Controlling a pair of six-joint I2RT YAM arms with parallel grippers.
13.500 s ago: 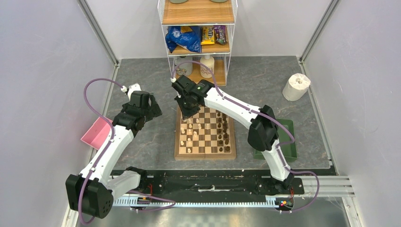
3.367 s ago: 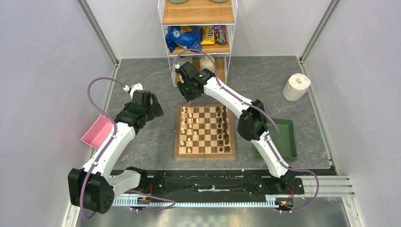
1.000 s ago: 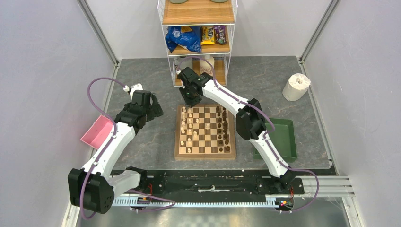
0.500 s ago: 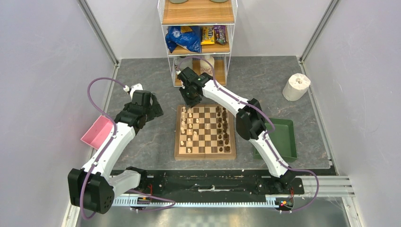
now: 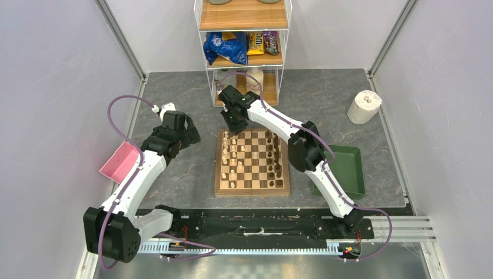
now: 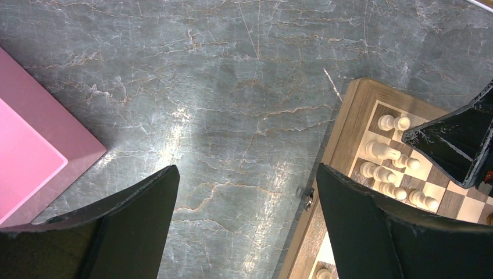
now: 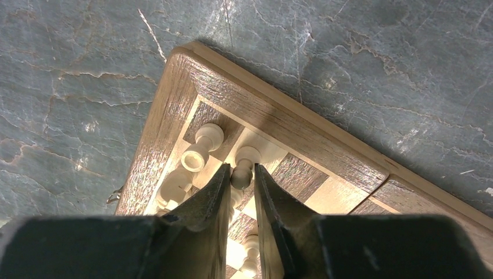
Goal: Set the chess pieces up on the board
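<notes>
- Wooden board [image 5: 252,189] lies flat at the middle of the surface [image 5: 174,186], with its far edge toward the shelf rack [image 5: 244,58]. It is in the same place as in every earlier picture.
- The chess pieces stand on it, pale ones [image 5: 232,161] along its left side and dark ones [image 5: 278,160] along its right side. Their layout matches the picture from 1 second ago.
- The right jaws point down over the board's far left corner. In the wrist view the 2 fingers [image 7: 203,197] are almost together, clamped on the head of a pale piece [image 7: 247,156] beside the corner square.
- A second pale piece [image 7: 202,149] stands free on the corner square, just beside the left finger.
- About 3 seconds earlier the right wrist hung past the board's far edge, near the rack. It has since come back and down onto this corner.
- The left jaws stand wide apart with nothing between them. They are over bare surface just left of the board, where they were 3 seconds ago.
- The pink tray [image 5: 119,163] at the left edge, the green tray [image 5: 346,168] right of the board and the paper roll [image 5: 364,106] toward the far right corner have not moved.
</notes>
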